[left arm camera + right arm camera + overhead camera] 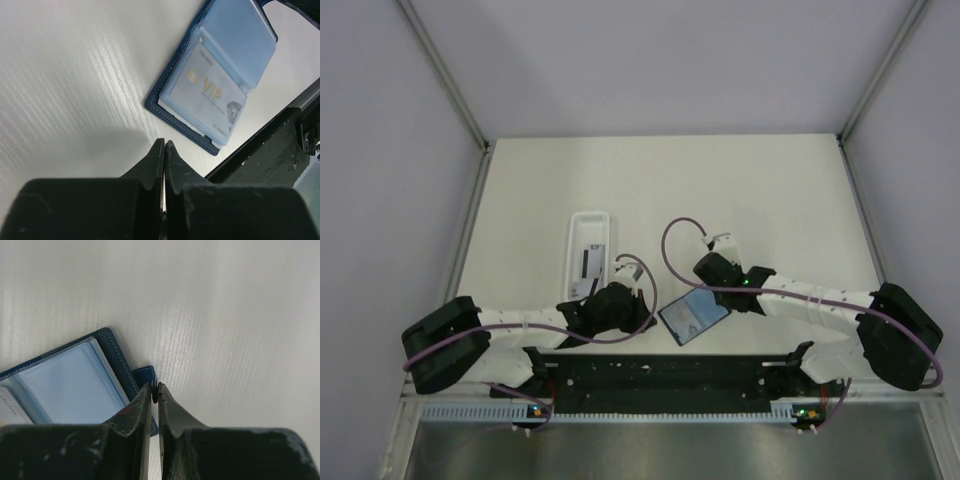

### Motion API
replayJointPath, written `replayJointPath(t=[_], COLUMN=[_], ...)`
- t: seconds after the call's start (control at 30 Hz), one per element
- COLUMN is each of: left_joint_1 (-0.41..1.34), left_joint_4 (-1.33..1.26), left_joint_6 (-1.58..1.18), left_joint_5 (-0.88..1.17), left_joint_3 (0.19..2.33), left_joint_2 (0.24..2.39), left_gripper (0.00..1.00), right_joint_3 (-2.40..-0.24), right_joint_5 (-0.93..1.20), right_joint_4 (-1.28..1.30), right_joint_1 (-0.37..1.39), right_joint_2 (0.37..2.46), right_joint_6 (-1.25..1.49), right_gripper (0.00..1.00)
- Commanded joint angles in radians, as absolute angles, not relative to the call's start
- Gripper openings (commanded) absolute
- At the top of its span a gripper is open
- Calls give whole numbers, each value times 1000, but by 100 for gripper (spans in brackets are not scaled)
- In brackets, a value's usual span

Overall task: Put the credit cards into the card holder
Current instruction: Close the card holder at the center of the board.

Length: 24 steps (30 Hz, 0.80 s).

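Top external view: the card holder (693, 317) is found lying open on the table (770, 190), near its front edge and between the 2 wrists. In the left wrist view, 1 credit card marked VIP (210, 92) is seen seated in a clear sleeve of the holder. At least 1 further card (590, 262) is noted in the white tray (590, 214), apart from the holder.

The left gripper (164, 142) is recorded with jaws pressed together and nothing seen between them; it is held over bare table near the holder. The right gripper (154, 386) is recorded with jaws drawn in to a narrow slit on the holder's navy strap tab (146, 374), which runs in between them.

Risks judged:
1. The pinch is taken on a small, limp tab. A pull could slip off it, or the whole holder could be dragged toward the table edge.
2. If the tab is lifted, the cover could be folded over and the sleeves shut.
3. If the holder is tilted, the VIP card could slide out.
4. The tray card lies flat within walls and could be missed by the fingers.
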<state>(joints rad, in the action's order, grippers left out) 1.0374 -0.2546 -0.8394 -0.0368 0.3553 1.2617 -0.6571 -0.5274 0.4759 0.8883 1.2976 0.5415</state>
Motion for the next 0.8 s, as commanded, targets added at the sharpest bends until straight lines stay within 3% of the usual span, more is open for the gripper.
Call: replayJointPath(t=[0.0,0.2,0.43,0.77], left_joint_1=[1042,1040,1042,1040], left_joint_4=[-302,-334,-406,-399], left_joint_6=[-841,-830,-830,-834], left_joint_5=[-23,-5,70,9], left_joint_3=[383,397,431,433], left_joint_2=[1278,1322,1423,1391], left_gripper=[0,0,0,0], right_joint_3=[-693,-649,-615,-545], right_joint_5=[-554,-488,-264,102], right_joint_4=[439,417,382,255], right_joint_1=[896,897,896,899], right_joint_2=[1281,1136,934,881], right_joint_6=[529,523,499,564], right_gripper=[2,0,0,0])
